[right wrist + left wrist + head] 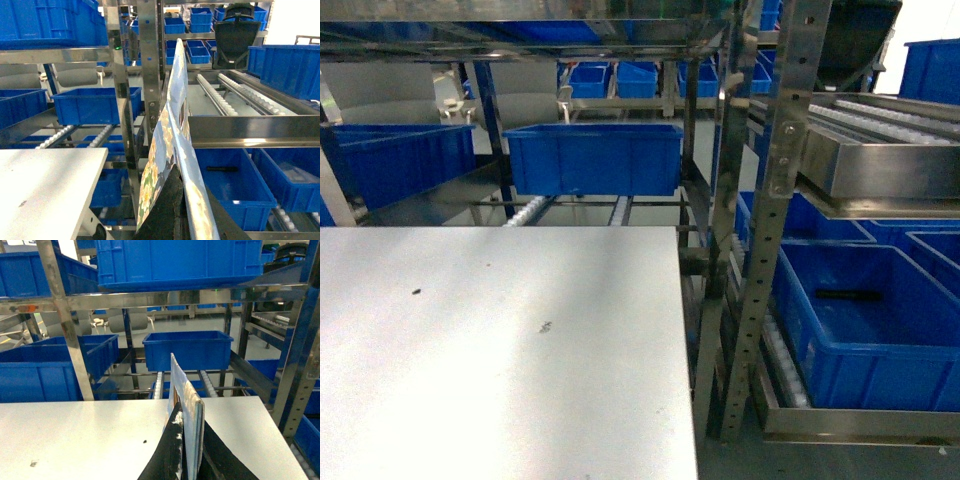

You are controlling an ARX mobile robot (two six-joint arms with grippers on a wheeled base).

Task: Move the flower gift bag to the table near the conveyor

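The flower gift bag (172, 125) shows only in the right wrist view. It stands tall and tilted, sky-blue with white-yellow flowers on its left face. My right gripper (187, 185) is shut on its lower part, off the right edge of the table (45, 175) and above a blue bin (235, 185). In the left wrist view my left gripper (191, 414) is shut on a thin, pale blue-white paper piece (180, 380) seen edge-on, held upright over the table (75, 435). The conveyor (880, 125) with its white rollers stands to the right. No gripper or bag shows in the head view.
Steel rack posts (770, 220) stand right against the light-grey table's (470, 380) right edge. Blue bins sit behind the table (595, 158) and low on the right (870, 330). Roller rows (159, 382) run just past the table's far edge.
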